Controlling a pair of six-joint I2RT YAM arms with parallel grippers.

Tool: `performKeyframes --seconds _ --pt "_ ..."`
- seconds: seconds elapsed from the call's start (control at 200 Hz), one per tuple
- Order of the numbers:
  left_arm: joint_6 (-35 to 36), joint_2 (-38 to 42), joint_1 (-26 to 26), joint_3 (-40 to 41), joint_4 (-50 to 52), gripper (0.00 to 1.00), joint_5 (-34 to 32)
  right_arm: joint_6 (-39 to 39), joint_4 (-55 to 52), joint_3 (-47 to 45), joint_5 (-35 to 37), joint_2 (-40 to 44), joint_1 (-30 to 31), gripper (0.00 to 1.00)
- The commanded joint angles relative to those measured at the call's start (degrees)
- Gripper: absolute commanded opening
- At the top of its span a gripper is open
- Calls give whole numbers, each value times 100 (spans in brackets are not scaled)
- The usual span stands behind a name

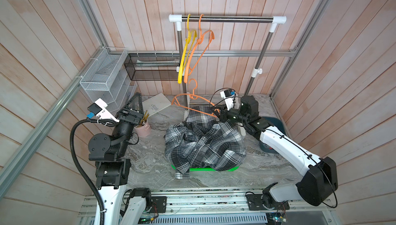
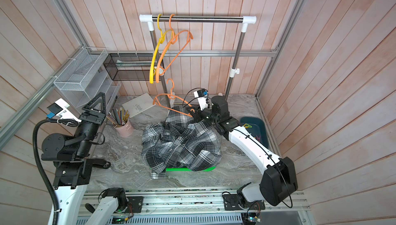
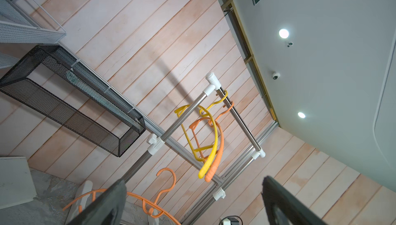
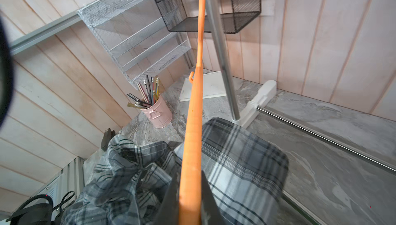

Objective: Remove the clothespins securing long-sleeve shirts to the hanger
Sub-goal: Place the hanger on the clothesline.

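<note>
Tabletop [image 1: 150, 166]: marble-patterned, with a garment rail [image 1: 227, 19] at the back that carries two bare hangers, one yellow and one orange.
Long-sleeve shirts [image 1: 203, 144]: grey-black-white plaid, heaped mid-tabletop over a green tray [image 1: 203, 168]. They lie directly below and toward the robot from the right jaws.
Orange hanger [image 4: 192, 116]: its long axis runs away from the right jaws toward the rail's left post, passing over the back of the heap. Whether it touches cloth cannot be told. No pin shows on it.
Right gripper [image 2: 192, 114]: jaws pinched narrow on one end of the orange hanger.
Left gripper [image 2: 99, 100]: jaws spread wide and empty, raised beside the pink pencil pot [image 2: 125, 128], well apart from shirts and hanger.
Blue bin [image 2: 252, 118]: just beside the right forearm.
Clothespins [image 2: 248, 125]: the only ones visible lie loose in the blue bin, to the right of the right jaws; the right arm is far nearer.
Likely next: with no pin left in sight, the hanger looks ready for the rail, which stands above and behind the right jaws.
</note>
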State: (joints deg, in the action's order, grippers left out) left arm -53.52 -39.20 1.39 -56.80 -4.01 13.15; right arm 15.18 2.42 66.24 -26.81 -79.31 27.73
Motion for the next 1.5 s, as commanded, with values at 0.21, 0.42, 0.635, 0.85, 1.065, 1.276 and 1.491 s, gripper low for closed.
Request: performKeyframes --seconds 0.21,0.42,0.635,0.85,1.065,1.276,1.491 --pt "361 18 28 155 102 100 -45 -175 -1059 412 1222 841 -567 0" --pt "577 -41 29 304 287 100 38 -635 -2326 1577 2617 972 -622 0" --pt "817 -113 35 367 641 100 87 -908 -2762 2585 3086 1060 -653 0" --pt "1018 -416 54 246 1554 100 79 -1155 -2953 3695 3164 765 -630 0" --pt "970 -386 89 559 1666 100 211 -1379 -2832 4254 3167 480 -638 0" --pt "1006 -407 99 725 1898 100 559 -1593 -3058 5132 3076 -198 -652 0" --pt "1062 -473 99 929 1989 100 1395 -1593 -3333 5820 2858 -865 -849 0"
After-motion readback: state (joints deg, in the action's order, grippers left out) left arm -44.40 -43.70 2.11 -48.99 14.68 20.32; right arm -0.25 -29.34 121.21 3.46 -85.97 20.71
